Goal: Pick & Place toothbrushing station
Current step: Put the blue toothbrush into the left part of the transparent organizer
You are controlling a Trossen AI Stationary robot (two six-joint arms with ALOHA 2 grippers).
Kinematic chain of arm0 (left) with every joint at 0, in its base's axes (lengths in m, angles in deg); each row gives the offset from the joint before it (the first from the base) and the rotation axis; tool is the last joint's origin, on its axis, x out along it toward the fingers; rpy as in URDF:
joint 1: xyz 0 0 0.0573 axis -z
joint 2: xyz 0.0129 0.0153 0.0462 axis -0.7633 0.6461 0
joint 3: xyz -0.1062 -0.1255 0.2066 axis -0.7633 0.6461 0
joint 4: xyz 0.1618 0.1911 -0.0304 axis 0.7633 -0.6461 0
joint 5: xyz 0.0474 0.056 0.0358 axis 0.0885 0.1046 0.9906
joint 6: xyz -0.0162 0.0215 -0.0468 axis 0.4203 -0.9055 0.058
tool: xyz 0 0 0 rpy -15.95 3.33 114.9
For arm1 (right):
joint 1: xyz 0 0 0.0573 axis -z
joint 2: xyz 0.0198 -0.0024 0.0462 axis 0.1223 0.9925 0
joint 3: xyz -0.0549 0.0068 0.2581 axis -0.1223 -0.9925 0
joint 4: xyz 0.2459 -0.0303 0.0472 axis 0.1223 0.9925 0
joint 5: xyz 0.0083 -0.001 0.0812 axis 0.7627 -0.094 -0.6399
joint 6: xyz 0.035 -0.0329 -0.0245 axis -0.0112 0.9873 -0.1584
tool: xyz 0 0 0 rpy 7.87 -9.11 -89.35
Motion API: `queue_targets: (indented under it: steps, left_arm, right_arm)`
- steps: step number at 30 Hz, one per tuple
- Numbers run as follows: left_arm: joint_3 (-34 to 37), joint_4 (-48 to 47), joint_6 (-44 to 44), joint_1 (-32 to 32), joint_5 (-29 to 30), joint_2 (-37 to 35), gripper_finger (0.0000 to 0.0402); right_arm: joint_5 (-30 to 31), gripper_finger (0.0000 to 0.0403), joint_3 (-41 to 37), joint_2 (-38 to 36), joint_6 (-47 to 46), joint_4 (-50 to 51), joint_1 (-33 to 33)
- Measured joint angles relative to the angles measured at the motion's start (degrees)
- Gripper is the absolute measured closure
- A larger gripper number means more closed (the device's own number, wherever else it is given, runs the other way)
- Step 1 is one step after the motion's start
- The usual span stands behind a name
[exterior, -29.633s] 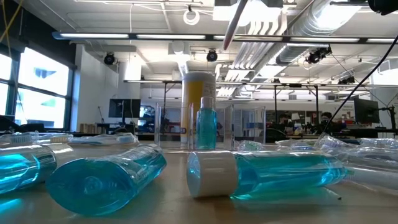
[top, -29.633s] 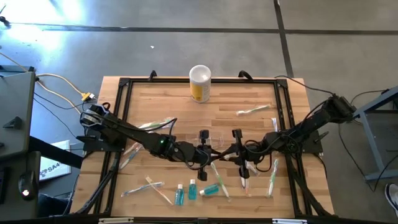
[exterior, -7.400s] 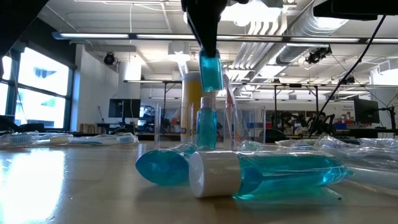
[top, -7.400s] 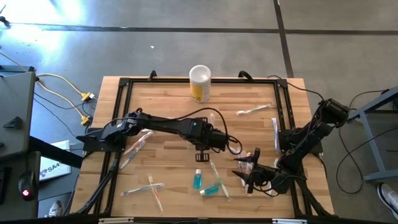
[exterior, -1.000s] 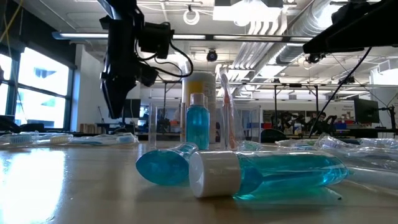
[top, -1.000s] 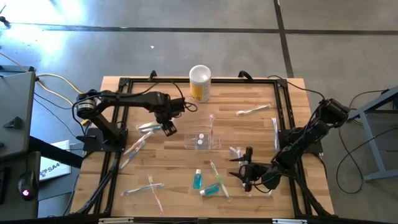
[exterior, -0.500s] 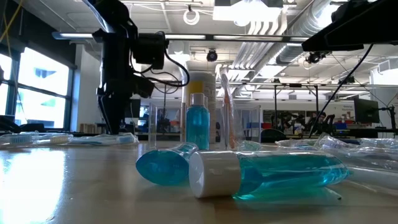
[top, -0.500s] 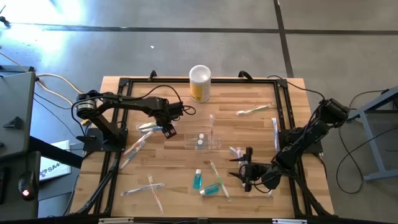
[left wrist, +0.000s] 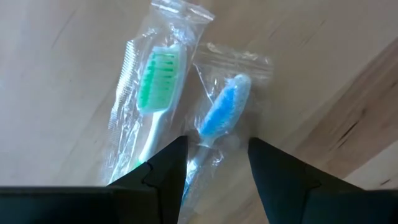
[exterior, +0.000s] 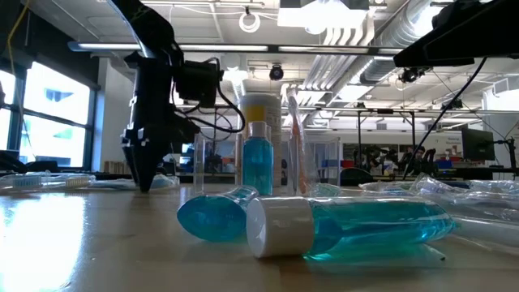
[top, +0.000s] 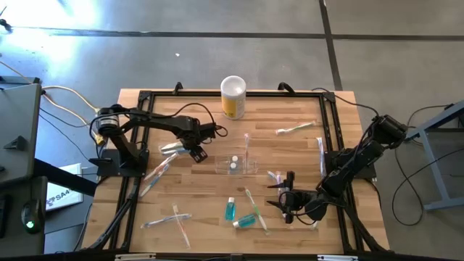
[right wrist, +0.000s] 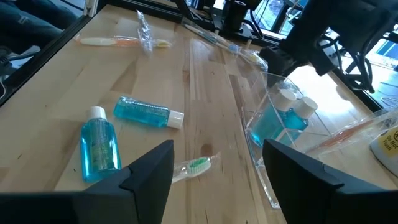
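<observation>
The clear holder (top: pixel 249 167) stands mid-table with two teal bottles (top: pixel 233 164) upright in it and one toothbrush (exterior: pixel 293 138) leaning in it. My left gripper (top: pixel 196 154) is open and low over two wrapped toothbrushes left of the holder. Its fingers straddle the blue-bristled toothbrush (left wrist: pixel 222 115), and the green-bristled toothbrush (left wrist: pixel 152 81) lies alongside. My right gripper (top: pixel 275 196) waits open right of the holder, near the front. Two more teal bottles (top: pixel 230 210) (top: pixel 246 220) lie loose on the table by the front edge. My left gripper comes from above with one finger (left wrist: pixel 166 171) on each side of the blue-bristled toothbrush's handle (left wrist: pixel 198 157), lying across it. The toothbrush lies flat on the table in its wrapper. Whether the fingers touch the wrapper I cannot tell.
A yellow canister (top: pixel 233 96) with a white top stands at the far edge. Loose wrapped toothbrushes lie at the front left (top: pixel 177 217), far right (top: pixel 296 129), right edge (top: pixel 321 156) and beside the loose bottles (top: pixel 254 203). A black frame (top: pixel 141 130) borders the table.
My left gripper has come down from above the table to table level over the wrapped toothbrushes left of the holder. Its fingers stay apart. A toothbrush now leans in the holder, and the holder has not moved.
</observation>
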Motion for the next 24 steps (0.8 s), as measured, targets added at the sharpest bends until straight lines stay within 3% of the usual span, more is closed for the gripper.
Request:
queue_targets:
  steps: [8,12,17,24]
  left_arm:
    - [-0.1,-0.7,0.1,0.0,-0.1,3.0,0.0242]
    - [-0.6,-1.1,2.4,0.1,-0.1,3.2,0.0288]
    - [-0.9,-1.2,2.6,0.7,-0.3,3.3,0.0387]
    - [-4.5,-5.4,2.3,3.7,2.6,2.0,0.0396]
  right_arm:
    - [0.0,0.0165,0.0,0.0,0.0,0.3,0.0]
    - [0.0,0.0165,0.0,0.0,0.0,0.4,0.0]
    - [0.0,0.0165,0.0,0.0,-0.2,0.5,0.0]
    - [0.0,0.0165,0.0,0.0,-0.4,0.4,0.1]
